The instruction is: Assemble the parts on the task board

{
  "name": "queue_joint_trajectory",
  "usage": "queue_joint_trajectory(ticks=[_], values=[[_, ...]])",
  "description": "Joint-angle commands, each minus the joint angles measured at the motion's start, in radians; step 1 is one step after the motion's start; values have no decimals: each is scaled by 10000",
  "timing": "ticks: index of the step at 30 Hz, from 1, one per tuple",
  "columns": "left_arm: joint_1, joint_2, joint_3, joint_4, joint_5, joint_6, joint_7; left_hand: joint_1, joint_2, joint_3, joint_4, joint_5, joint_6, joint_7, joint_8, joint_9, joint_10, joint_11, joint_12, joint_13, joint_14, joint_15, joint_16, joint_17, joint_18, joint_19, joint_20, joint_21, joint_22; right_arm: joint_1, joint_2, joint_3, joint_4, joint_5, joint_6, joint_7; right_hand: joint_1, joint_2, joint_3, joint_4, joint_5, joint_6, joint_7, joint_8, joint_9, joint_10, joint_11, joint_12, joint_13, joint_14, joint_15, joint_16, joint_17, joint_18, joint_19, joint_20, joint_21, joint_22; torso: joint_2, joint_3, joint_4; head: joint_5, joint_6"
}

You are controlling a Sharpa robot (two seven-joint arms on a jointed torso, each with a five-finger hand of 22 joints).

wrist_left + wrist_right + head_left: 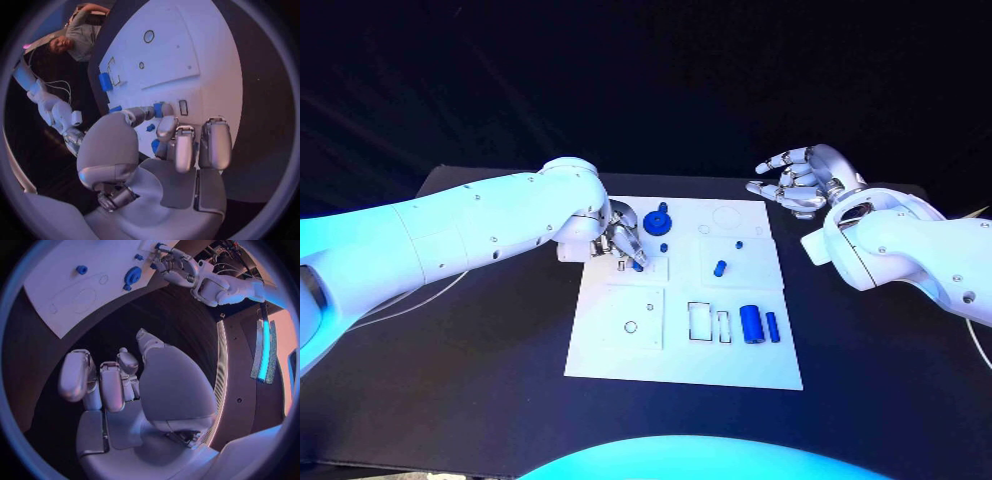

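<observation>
- A small blue part (638, 265) is sitting at the fingertips of the left hand (615, 240), low over the task board (678, 355); the left wrist view is showing blue between the curled fingers (185, 150), so the hand appears to be pinching it, though the contact itself is partly hidden.
- The part is looking like a short rigid peg, probably light hard plastic and somewhat slick; a pinch across its sides, near the upper end, would leave the lower end free to enter a hole.
- Being so small, it is likely to twist or pop out under a skewed squeeze, so a gentle, square grip seems wise.
- Just beyond those fingers, a blue gear-like part (658, 222) is lying on the board, with a tiny blue piece (664, 246) just beside it.
- Farther from the fingers, toward the right arm's side, another short blue peg (720, 267) is lying on the board, and two longer blue cylinders (751, 322) are resting side by side beside some outlined slots.
- The right hand (800, 180) is hovering off the board's far corner, well apart from every part, its fingers spread and loosely curled around nothing.
- The black table (488, 350) is carrying the board.
</observation>
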Motion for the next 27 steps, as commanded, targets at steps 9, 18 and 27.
queue_joint_trajectory(ticks=[9, 18, 27], values=[[-97, 82, -84, 22, -561, -23, -128, -88, 256, 2034, -2027, -111, -119, -30, -119, 96, 50, 26, 145, 115, 1042, -41, 32, 2633, -127, 61, -8, 49, 154, -5, -21, 2, 44, -108, 109, 86, -73, -74, 40, 31, 17, -75, -15, 83, 11, -43, -20, -79, -43, 291, -99, -101, -25, 125, 22, -29, -90, -49, 2, -8, 4, -17, 12], [-97, 49, -89, 47, -710, -322, -125, -221, 461, 1745, -1890, -274, -184, -30, -176, 165, 31, 36, 190, 143, 1042, -28, 32, 2633, -125, 46, 6, 34, 147, -5, -37, 1, 64, -108, 127, 104, -73, -74, 40, 31, 17, -75, -15, 83, 11, -43, -20, -79, -43, 291, -99, -101, -25, 125, 22, -29, -90, -49, 3, -6, 10, -23, 25], [-97, 39, -91, 38, -592, -299, -122, -420, 576, 1445, -1687, -312, -154, -55, -216, 209, 48, 29, 247, 200, 1042, -27, 32, 2633, -128, 54, 13, 31, 164, -5, -49, 1, 72, -108, 131, 108, -78, -79, 40, 32, 16, -85, -15, 87, 10, -59, -19, -99, -66, 292, -100, -107, -27, 128, 21, -30, -112, -65, 4, -4, 1, -13, 24]])
